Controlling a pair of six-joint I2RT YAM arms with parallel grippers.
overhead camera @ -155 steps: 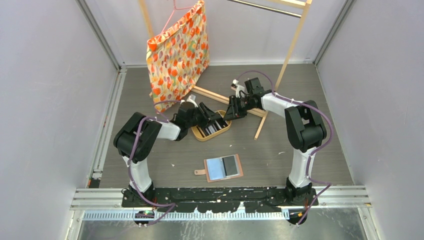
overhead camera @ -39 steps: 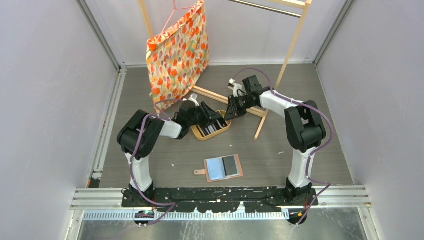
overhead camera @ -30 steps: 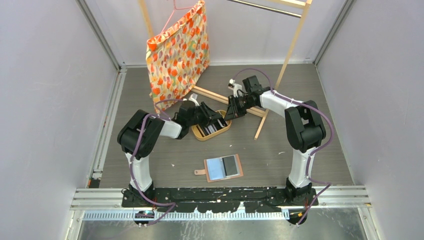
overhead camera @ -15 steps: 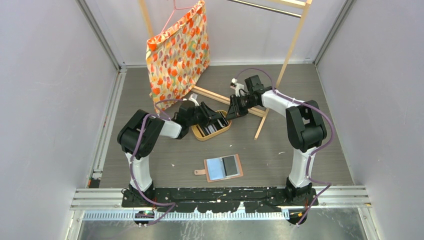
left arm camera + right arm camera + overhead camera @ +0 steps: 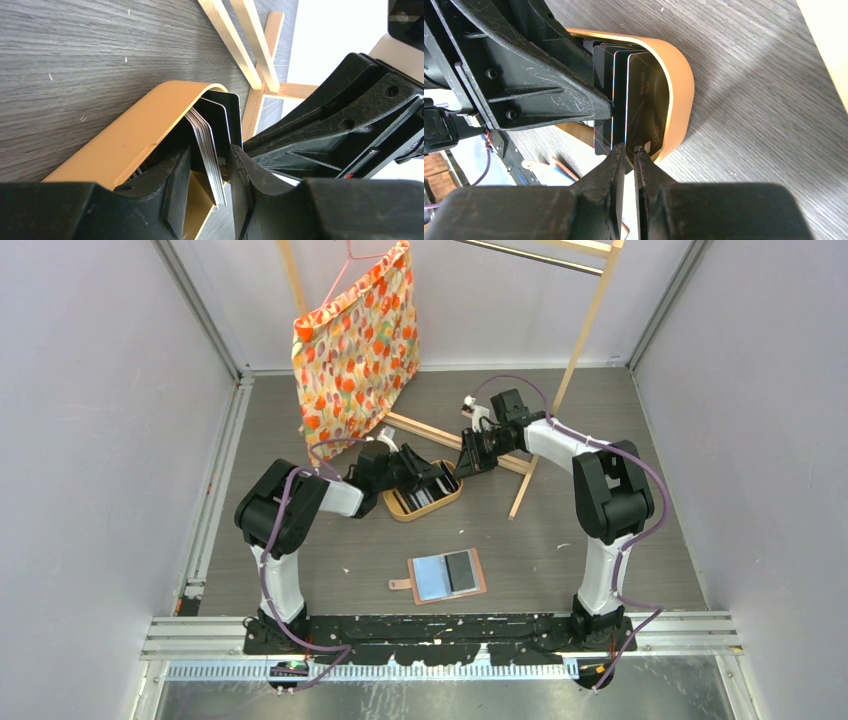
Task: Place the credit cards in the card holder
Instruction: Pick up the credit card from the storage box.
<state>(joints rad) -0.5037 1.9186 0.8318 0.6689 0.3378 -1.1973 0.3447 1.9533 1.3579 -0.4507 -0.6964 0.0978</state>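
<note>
Right wrist: right pincer (image 5: 628,149) closing on end card (image 5: 646,100) edge; left pincer (image 5: 210,152) part open around credit cards (image 5: 220,120) inside tray (image 5: 145,130); little room.

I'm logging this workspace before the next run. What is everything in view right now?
credit cards: several, black and grey, standing on edge in the tray
tray: one, oval, tan wood, mid-table
card holder: one, salmon-tan with light-blue and dark pockets, lying open towards the table's near edge
cloth: one, orange-patterned, hanging at the far left
wooden rack: one, pale wood, far side, base bars behind the tray
table: one, grey wood-grain
left gripper: black, part open around the stack of credit cards
right gripper: black, closing on the edge of one of the credit cards
</note>
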